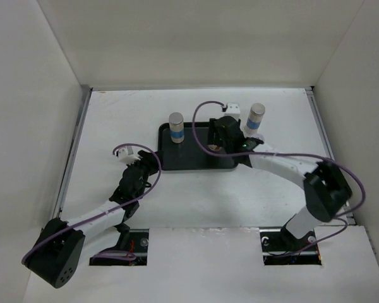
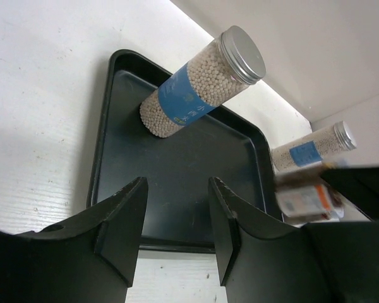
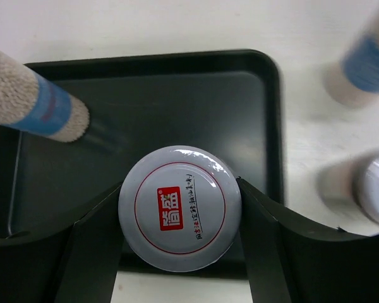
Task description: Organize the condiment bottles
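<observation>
While the white-lidded jar (image 3: 177, 221) is being clasped at its sides by the right gripper (image 3: 180, 196) over the near part of the black tray (image 3: 177, 107), the step in hand is being judged as the setting of that jar onto the tray. One tall bottle (image 2: 196, 88) is being borne upright in the tray's far left corner. A second tall bottle (image 1: 257, 117) and another jar (image 3: 376, 189) are being borne by the table (image 1: 114, 126), just right of the tray. The left gripper (image 2: 177, 189) is being held by the tray's near left corner, fingers parted and nothing between them. Next, a lowering and a release, clear of the standing bottle, are probably being called for. Whether the jar's base is touching the tray is being hidden by its own lid, and the things off the tray are being blurred in the right wrist view.
</observation>
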You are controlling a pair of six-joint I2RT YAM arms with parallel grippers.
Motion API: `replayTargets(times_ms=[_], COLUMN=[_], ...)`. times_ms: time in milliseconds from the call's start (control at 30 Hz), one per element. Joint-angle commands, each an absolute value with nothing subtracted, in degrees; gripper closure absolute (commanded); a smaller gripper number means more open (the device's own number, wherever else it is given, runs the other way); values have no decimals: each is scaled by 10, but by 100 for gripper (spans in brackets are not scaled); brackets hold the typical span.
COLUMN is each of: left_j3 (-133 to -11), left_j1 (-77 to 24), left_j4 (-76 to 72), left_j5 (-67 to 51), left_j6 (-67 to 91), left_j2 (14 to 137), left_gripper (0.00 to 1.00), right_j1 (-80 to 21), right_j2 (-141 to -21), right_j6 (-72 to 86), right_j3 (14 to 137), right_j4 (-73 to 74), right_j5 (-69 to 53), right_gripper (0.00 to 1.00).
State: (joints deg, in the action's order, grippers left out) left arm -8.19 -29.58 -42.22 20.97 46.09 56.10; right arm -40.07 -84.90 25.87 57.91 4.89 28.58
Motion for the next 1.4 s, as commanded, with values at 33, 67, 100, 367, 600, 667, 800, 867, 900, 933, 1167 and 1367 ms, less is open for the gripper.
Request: replayTargets(times_ms=[33, 67, 100, 367, 600, 667, 800, 867, 900, 933, 1167, 1367], left_j3=[-69, -69, -69, -70, -73, -74, -74, -75, -75, -76, -76, -75], left_j1=[-290, -290, -290, -290, -290, -292, -290, -290, -290, -290, -289, -287], left_j4=[-461, -461, -461, -461, -462, -462, -463, -463, -463, -464, -465, -468], left_j5=[211, 211, 212, 209, 205, 205, 204, 202, 203, 203, 203, 203], left_j6=[469, 468, 466, 466, 468, 466, 468, 465, 465, 464, 468, 473], left_j2=[555, 554, 554, 556, 562, 558, 558, 552, 551, 554, 561, 577], left_gripper=[59, 60, 60, 61, 61, 61, 61, 61, 61, 61, 59, 57], right_j1=[-407, -409, -410, -412, -415, -415, -399, -372, -357, -341, -248, -222], right_j2=[-974, -1003, -1028, -1146, -1050, -981, -837, -777, -754, -737, -744, -825], right_j6=[221, 215, 210, 221, 216, 209, 209, 215, 221, 228, 256, 250], right_j3=[715, 742, 765, 862, 789, 724, 569, 502, 477, 458, 433, 472], right_j4=[-75, -71, -72, -76, -87, -87, -77, -60, -48, -34, 26, -18], right_j5=[253, 255, 256, 265, 305, 315, 359, 387, 397, 401, 329, 275], right_gripper=[52, 52, 52, 35, 7, 7, 7, 5, 3, 0, 0, 0])
